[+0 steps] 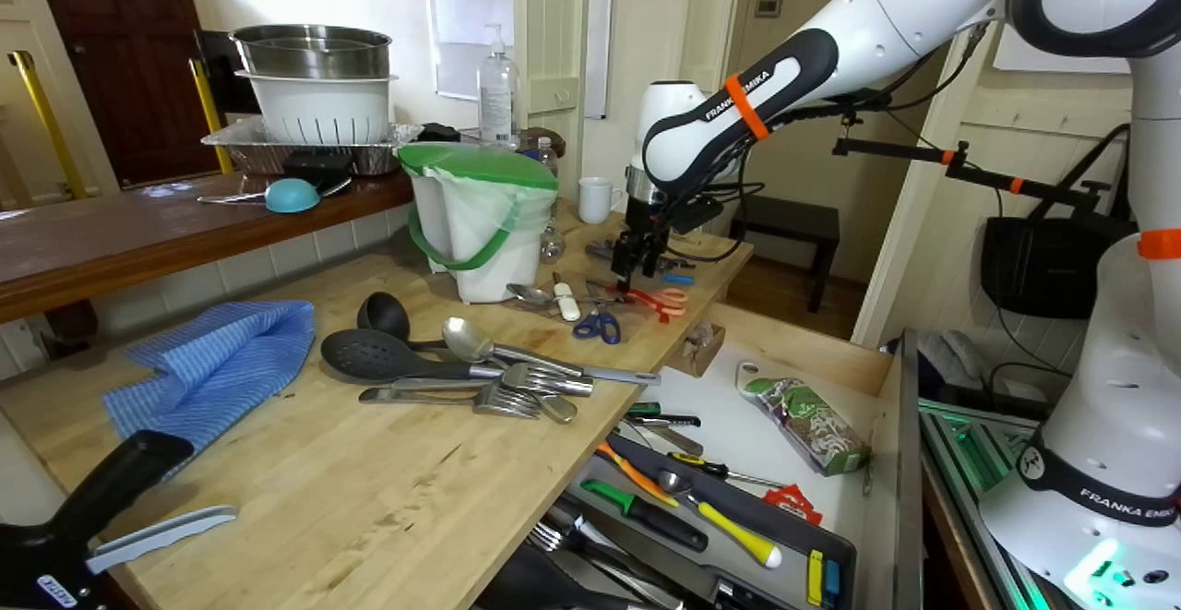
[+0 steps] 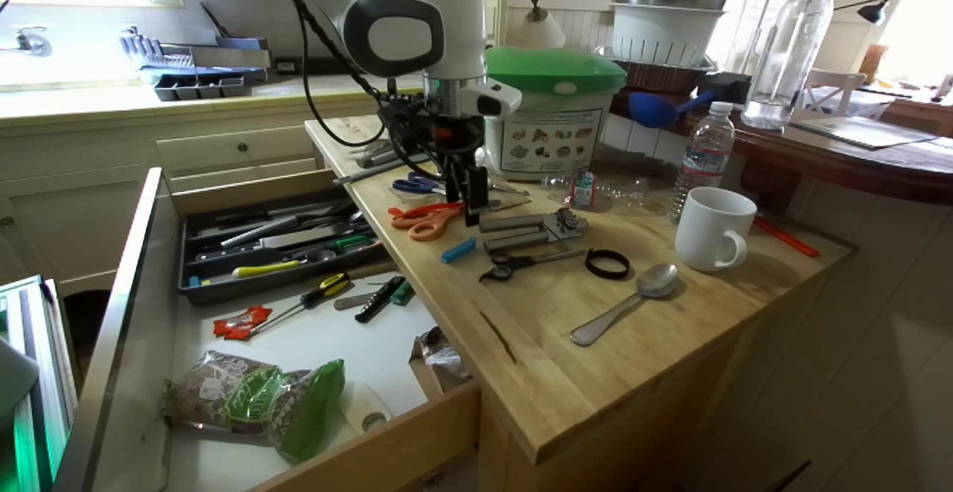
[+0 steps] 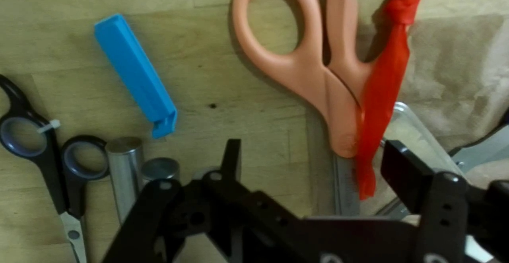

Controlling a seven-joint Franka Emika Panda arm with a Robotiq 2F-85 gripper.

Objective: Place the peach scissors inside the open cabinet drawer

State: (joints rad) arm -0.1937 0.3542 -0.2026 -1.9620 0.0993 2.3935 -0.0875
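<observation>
The peach scissors [image 3: 314,84] lie on the wooden counter, with a red ribbon [image 3: 383,80] tied to one handle loop. They also show in both exterior views [image 1: 662,302] [image 2: 438,219], near the counter edge above the drawer. My gripper [image 3: 314,147] is open and points down over the scissors. In the wrist view the pivot end and the start of the silver blade lie between the spread fingers; the blade tips are hidden. The gripper also shows in both exterior views [image 1: 635,280] [image 2: 470,213]. The open cabinet drawer [image 2: 402,447] stands below the counter edge, holding tools and a bag [image 1: 812,425].
Close by on the counter lie blue-handled scissors [image 1: 598,326], a blue clip [image 3: 135,76], black-handled scissors [image 3: 49,159] and a can opener [image 2: 537,231]. A white bucket with a green lid [image 1: 480,232] stands behind the gripper. A mug [image 2: 711,231] and a spoon [image 2: 625,306] are farther along.
</observation>
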